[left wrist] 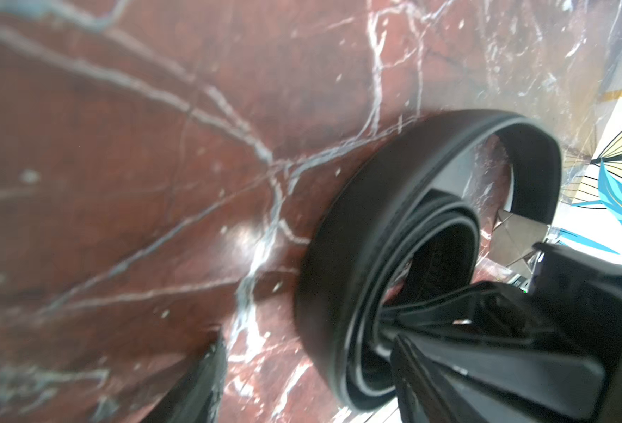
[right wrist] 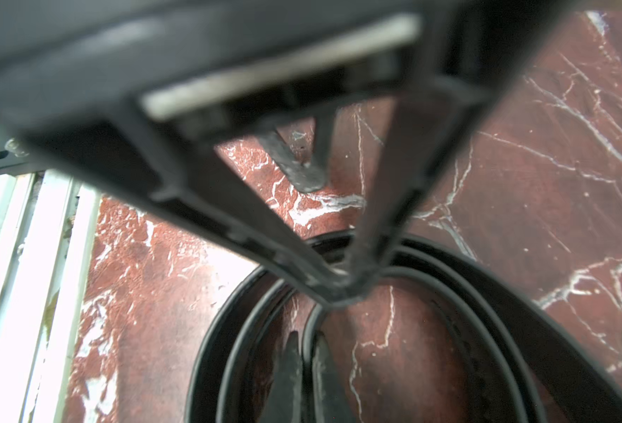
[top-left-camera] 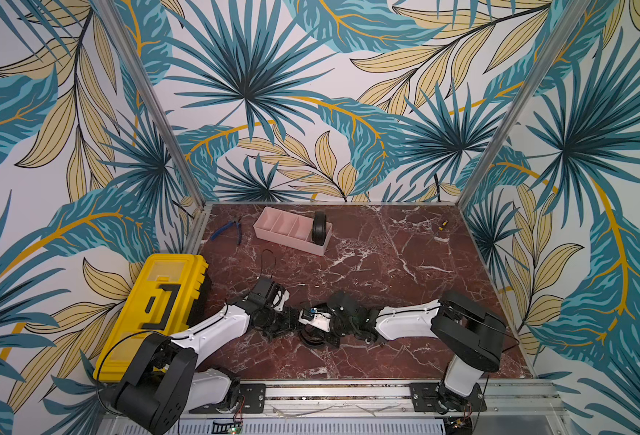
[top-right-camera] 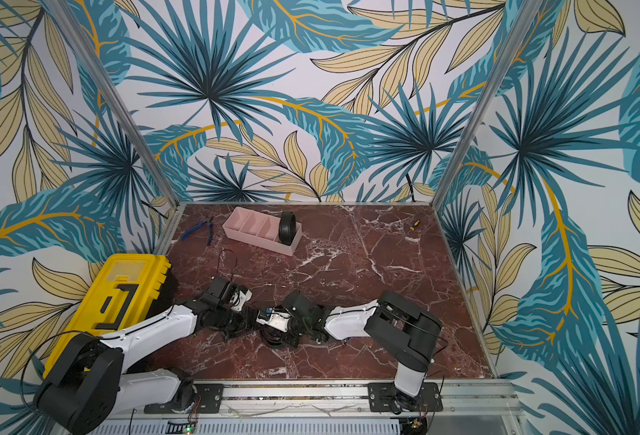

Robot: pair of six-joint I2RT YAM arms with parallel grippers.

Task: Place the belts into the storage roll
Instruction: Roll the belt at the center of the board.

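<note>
One belt (top-left-camera: 319, 227) (top-right-camera: 287, 227) stands as a tight coil in the right end compartment of the storage roll (top-left-camera: 284, 241) (top-right-camera: 254, 237), a pink tray at the back. A second belt (top-left-camera: 312, 339) (left wrist: 357, 256) (right wrist: 485, 311) lies loosely coiled on the marble at mid-front, under both wrists. My right gripper (right wrist: 307, 340) (top-left-camera: 310, 331) is shut on an inner layer of this coil. My left gripper (left wrist: 307, 338) (top-left-camera: 295, 327) is open and straddles the coil's wall. One of its fingers (left wrist: 199, 384) is outside the coil, the other inside.
A yellow toolbox (top-left-camera: 152, 309) fills the left front. Blue-handled pliers (top-left-camera: 228, 229) lie left of the tray and a small screwdriver (top-left-camera: 440, 226) at the back right. A thin black cable (top-left-camera: 269, 260) loops behind the left wrist. An aluminium rail (top-left-camera: 348, 393) edges the front.
</note>
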